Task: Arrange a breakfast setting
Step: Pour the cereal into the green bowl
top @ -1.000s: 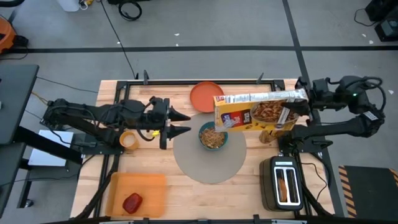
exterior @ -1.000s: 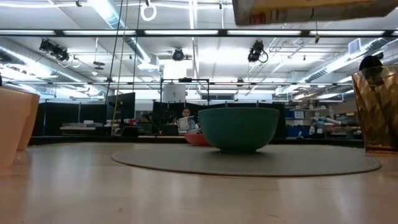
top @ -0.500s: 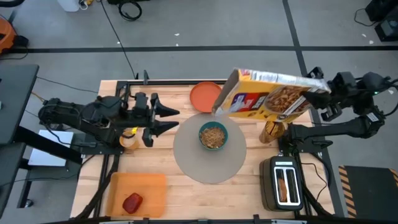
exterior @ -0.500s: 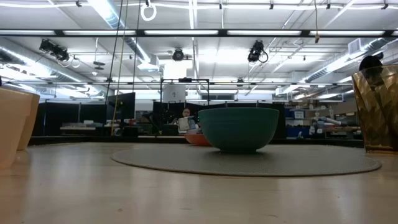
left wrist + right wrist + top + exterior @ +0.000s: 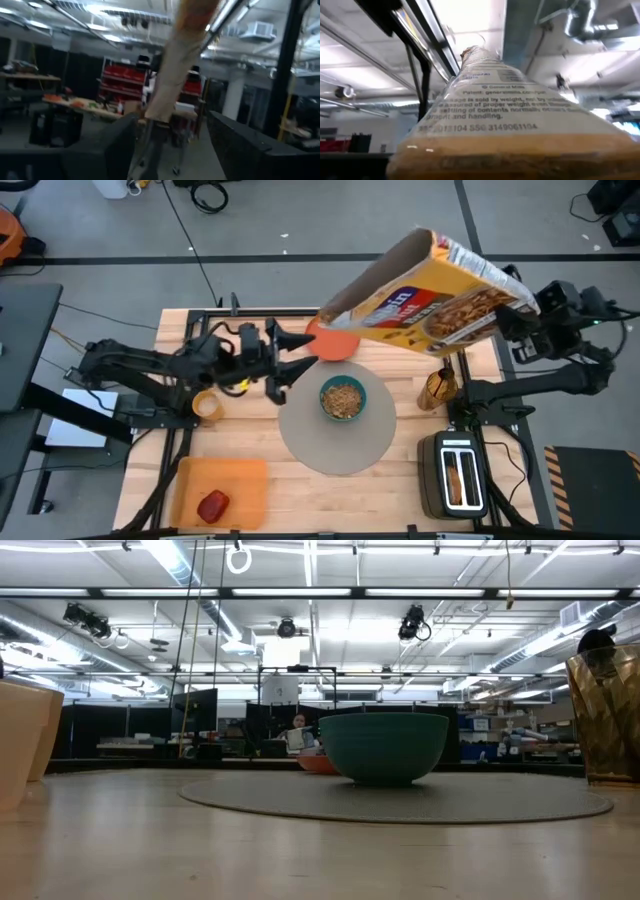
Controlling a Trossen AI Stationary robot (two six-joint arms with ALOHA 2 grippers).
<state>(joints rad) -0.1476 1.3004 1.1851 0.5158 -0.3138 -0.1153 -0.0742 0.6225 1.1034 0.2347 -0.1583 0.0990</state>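
Breakfast setting partly done. Left: apple (image 5: 212, 505) in orange tray (image 5: 245, 472), yellow cup (image 5: 207, 406) off-mat. Left gripper (image 5: 290, 360), fingers apart, hovers near orange plate (image 5: 332, 344) at far edge. Centre: teal bowl (image 5: 343, 398) on grey mat (image 5: 335, 442), holds cereal. Right gripper (image 5: 520, 332) clamps cereal box (image 5: 425, 302) aloft. Toast (image 5: 456, 477) sits in toaster (image 5: 455, 476). Plate, toast, apple, cup look left to place.

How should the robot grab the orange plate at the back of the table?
Probably by its rim. The orange plate lies flat, so there is nothing tall to pinch. The cereal box in the right gripper hangs over one side, so coming in from the left gripper's side, where the rim shows, looks easiest.
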